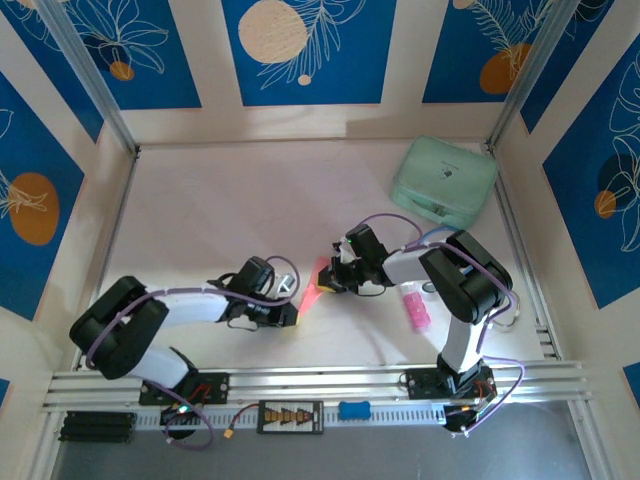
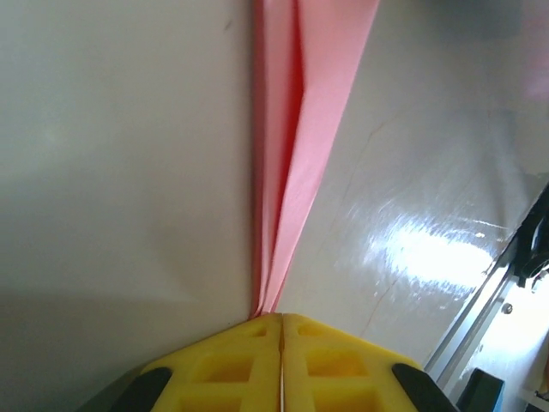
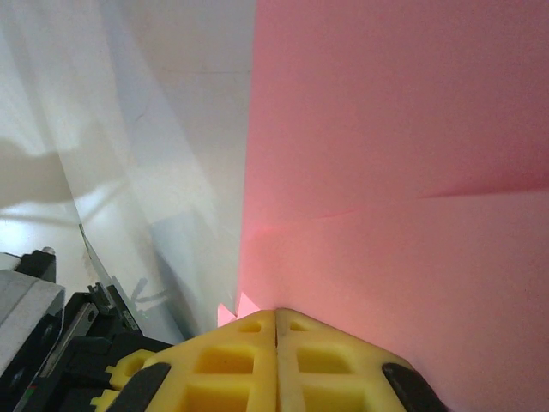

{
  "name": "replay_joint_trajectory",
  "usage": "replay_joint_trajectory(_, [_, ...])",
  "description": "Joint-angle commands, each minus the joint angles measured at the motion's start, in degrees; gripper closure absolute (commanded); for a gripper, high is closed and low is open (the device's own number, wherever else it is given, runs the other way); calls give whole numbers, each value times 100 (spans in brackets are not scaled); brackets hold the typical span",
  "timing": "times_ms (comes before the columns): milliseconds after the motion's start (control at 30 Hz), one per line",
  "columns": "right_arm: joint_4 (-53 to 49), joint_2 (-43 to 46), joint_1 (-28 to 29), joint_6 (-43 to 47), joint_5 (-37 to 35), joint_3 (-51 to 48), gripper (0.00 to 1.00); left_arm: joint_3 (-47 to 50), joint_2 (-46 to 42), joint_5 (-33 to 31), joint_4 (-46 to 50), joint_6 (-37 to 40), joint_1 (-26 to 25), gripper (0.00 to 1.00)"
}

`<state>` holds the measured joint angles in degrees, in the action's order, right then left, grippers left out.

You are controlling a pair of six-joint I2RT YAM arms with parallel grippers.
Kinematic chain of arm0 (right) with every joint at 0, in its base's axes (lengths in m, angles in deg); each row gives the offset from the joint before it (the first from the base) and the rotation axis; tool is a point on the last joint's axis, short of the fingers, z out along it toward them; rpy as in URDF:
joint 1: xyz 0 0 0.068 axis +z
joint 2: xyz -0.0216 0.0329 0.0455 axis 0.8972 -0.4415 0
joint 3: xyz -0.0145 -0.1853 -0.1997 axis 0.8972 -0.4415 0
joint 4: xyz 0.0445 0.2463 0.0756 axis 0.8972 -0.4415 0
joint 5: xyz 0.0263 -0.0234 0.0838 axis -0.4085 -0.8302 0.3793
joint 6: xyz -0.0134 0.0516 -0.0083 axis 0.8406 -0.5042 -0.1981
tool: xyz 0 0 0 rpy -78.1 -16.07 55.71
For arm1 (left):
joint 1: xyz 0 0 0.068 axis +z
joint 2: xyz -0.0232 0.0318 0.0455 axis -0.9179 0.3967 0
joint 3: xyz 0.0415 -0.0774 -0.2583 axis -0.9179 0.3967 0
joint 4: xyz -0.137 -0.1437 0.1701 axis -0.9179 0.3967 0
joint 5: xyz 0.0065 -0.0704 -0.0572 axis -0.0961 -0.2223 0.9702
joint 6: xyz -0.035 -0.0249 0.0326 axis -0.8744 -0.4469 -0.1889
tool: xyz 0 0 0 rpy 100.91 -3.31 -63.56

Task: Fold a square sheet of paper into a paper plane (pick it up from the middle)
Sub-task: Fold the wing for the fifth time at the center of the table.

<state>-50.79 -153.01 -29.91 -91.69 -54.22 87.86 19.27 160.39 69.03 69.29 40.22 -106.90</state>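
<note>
My left gripper (image 2: pixel 281 318) is clamped on the near end of the paper plane (image 2: pixel 292 129) (folded slim, mid-table); my right gripper (image 3: pixel 276 314) pinches its far side.

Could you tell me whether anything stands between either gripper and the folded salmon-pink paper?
Nothing visible does. The left gripper is shut on the narrow end of the thin, folded salmon-pink paper, and the right gripper is shut on its broad edge, with no gap or object between.
</note>
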Motion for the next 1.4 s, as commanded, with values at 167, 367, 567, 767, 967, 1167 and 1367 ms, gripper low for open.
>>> replay_joint_trajectory(167, [-523, -194, -23, 37, -384, -73, 91, -9, -993, -528, 917, -3, -32, 94])
replay_joint_trajectory(367, [-521, -162, -23, 13, -382, -82, 92, -532, -835, -513, 488, 150, -21, 95])
replay_joint_trajectory(567, [-519, -146, -22, 9, -355, -81, 91, -1207, 299, -169, -265, 104, -21, 94])
replay_joint_trajectory(767, [-510, -126, -18, -29, -356, -91, 91, -1590, 1076, -184, -634, 115, -16, 93])
replay_joint_trajectory(967, [-495, -100, -23, -47, -297, -67, 91, -1553, 1515, -336, -373, 256, -30, 96])
replay_joint_trajectory(1167, [-551, 7, -40, -49, -208, 60, 91, -1158, 1653, -453, -168, 349, -32, 98])
replay_joint_trajectory(1367, [-915, 463, -185, 130, -280, 217, 89, -934, 1618, -563, -111, 355, -33, 100])
